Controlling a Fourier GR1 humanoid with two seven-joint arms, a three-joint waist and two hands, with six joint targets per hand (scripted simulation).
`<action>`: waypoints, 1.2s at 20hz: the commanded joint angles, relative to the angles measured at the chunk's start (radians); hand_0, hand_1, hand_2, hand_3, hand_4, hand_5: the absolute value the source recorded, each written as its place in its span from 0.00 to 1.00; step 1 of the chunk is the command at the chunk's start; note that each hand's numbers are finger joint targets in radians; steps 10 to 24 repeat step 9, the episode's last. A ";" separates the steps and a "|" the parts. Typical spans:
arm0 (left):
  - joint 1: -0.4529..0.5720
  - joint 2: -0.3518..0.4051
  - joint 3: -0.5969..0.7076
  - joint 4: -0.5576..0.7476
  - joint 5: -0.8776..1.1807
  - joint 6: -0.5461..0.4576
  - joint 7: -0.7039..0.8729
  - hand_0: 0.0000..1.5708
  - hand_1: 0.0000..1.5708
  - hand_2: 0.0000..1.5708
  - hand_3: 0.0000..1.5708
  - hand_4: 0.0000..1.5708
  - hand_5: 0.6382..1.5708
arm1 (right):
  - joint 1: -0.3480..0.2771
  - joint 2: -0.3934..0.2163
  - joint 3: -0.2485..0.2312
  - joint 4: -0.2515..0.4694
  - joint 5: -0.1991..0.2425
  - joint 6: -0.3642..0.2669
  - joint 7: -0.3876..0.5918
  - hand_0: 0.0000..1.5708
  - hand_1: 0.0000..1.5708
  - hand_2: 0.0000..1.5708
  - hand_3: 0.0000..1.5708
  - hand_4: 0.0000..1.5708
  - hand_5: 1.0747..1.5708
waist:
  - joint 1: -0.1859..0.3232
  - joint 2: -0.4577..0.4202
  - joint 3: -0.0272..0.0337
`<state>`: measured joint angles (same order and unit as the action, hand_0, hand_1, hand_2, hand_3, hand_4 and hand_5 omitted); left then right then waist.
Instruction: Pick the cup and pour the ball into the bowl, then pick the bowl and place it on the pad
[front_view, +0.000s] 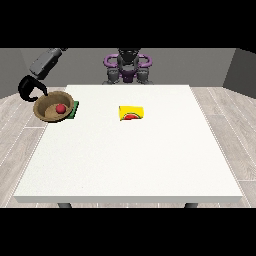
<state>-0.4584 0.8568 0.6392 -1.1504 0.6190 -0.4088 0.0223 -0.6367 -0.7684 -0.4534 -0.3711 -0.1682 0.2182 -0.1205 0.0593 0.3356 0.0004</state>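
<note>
Hand at the view's left (29, 87): black, curled like a hook over the table's far left corner; I read the fingers as bent down onto the bowl's far-left rim, closed on that rim as far as I can make out.
Bowl (46, 108): brown, tilted up toward the camera, hanging partly past the table's left edge, directly right of and below that hand.
Ball (61, 108): red, sitting inside the bowl, so I judge the pour done.
Pad (74, 110): green, only a sliver showing at the bowl's right rim; the bowl covers most of it.
Key relation: the bowl lies right against the fingers, and the pad lies just to the right underneath; I can't tell whether the bowl rests flat on it or hangs tilted above.
Next move, my call: level the bowl and let go, keeping it off the table edge.
Cup (131, 113): yellow, on its side near the table's middle, mouth toward the left, long axis running left to right, well apart from the bowl.
Table (130, 160): white; nothing stands between cup and bowl.
Obstruction: none I see near the pad, only the table edge itself as a risk.
Hand at the view's right: not visible from here.
</note>
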 joint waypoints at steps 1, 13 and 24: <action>-0.034 0.052 0.013 0.010 0.071 -0.029 0.078 0.00 0.00 0.00 0.00 0.44 0.97 | -0.012 -0.020 0.000 0.022 0.004 -0.020 0.035 0.00 0.00 0.00 0.00 0.00 0.85 | 0.018 -0.013 0.0008; 0.023 -0.125 -0.149 -0.068 0.021 0.103 0.205 0.00 0.00 0.00 0.00 0.63 1.00 | -0.092 0.061 0.060 -0.071 0.014 0.034 0.104 0.00 0.00 0.00 0.00 0.45 0.29 | -0.064 -0.388 -0.0032; 0.023 -0.125 -0.149 -0.068 0.021 0.103 0.205 0.00 0.00 0.00 0.00 0.63 1.00 | -0.092 0.061 0.060 -0.071 0.014 0.034 0.104 0.00 0.00 0.00 0.00 0.45 0.29 | -0.064 -0.388 -0.0032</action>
